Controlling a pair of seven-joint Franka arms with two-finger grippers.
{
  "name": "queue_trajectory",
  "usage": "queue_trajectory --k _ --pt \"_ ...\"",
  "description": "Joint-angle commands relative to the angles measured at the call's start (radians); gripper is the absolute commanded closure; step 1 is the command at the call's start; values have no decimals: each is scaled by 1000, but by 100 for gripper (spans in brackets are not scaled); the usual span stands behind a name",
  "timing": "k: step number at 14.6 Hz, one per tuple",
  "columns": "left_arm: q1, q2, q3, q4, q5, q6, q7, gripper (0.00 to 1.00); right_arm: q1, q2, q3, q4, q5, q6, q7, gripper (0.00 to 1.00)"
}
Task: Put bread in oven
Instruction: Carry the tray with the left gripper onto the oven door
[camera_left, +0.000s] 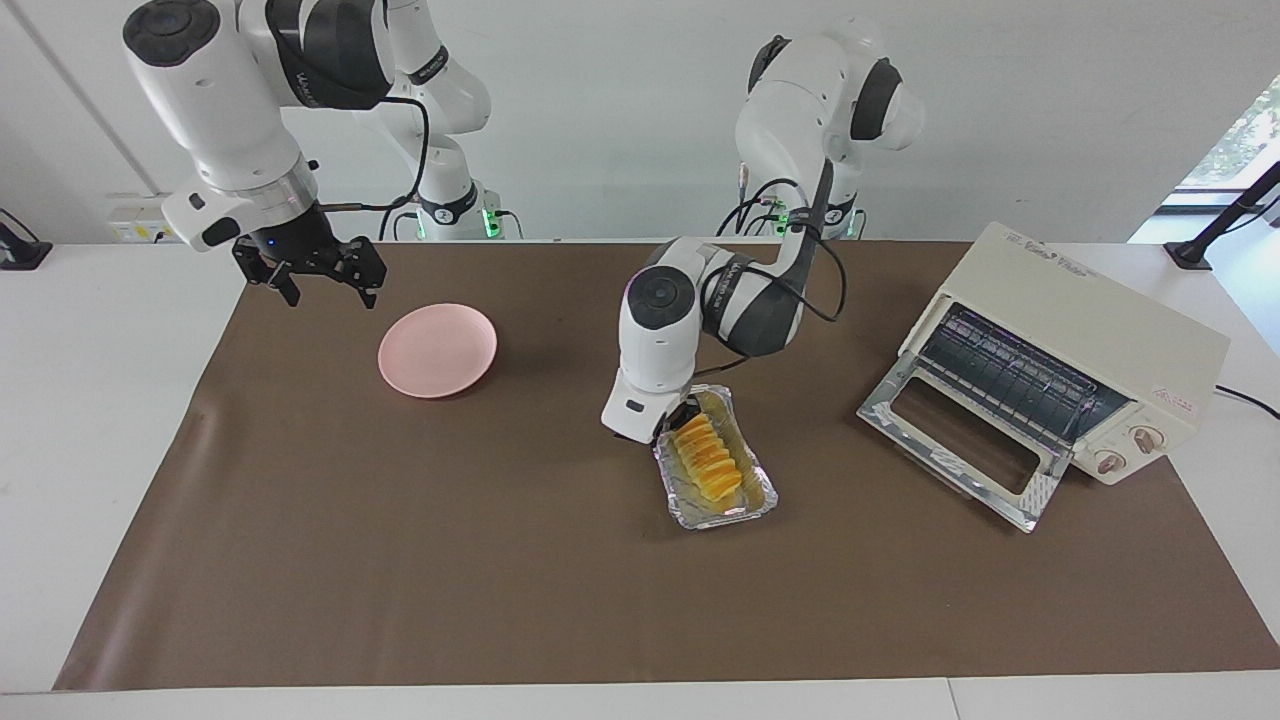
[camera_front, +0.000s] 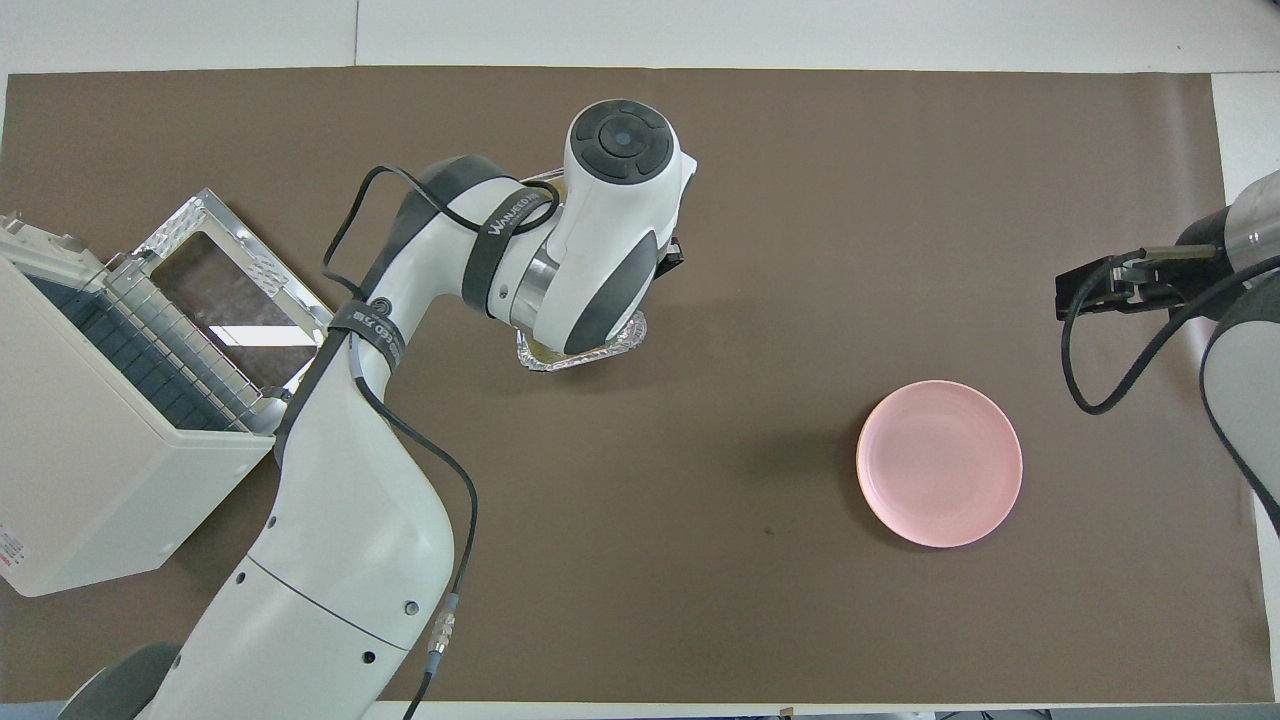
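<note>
Brown mat, oven (camera_left: 1060, 370) open at the left arm's end.
Ridged yellow-orange bread (camera_left: 708, 460) lies slantwise in a foil tray (camera_left: 752, 500); left gripper (camera_left: 683, 417) pinches the tray's robot-side rim, right gripper (camera_left: 315, 275) spread, waiting.

Legible text on the left arm's black wrist strap.

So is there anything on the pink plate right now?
No, the pink plate is bare; the bread lies in the foil tray.

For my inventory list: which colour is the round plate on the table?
The plate is plain pale pink, with no pattern; the overhead view shows it best.
</note>
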Motion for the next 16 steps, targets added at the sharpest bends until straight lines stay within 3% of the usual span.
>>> queue_trajectory --k 1,4,9,16 --pt "2 -49 75 -23 0 -101 -80 100 -17 -15 14 -17 -19 -3 -20 0" --pt "95 -79 104 -32 -47 -211 -88 100 -17 -15 14 -17 -19 -3 -20 0" --pt "253 -158 109 -107 -69 -208 -129 100 -17 -15 14 -17 -19 -3 -20 0" --pt "277 -192 253 -210 -65 -211 -82 100 -17 -15 14 -17 -19 -2 -21 0"
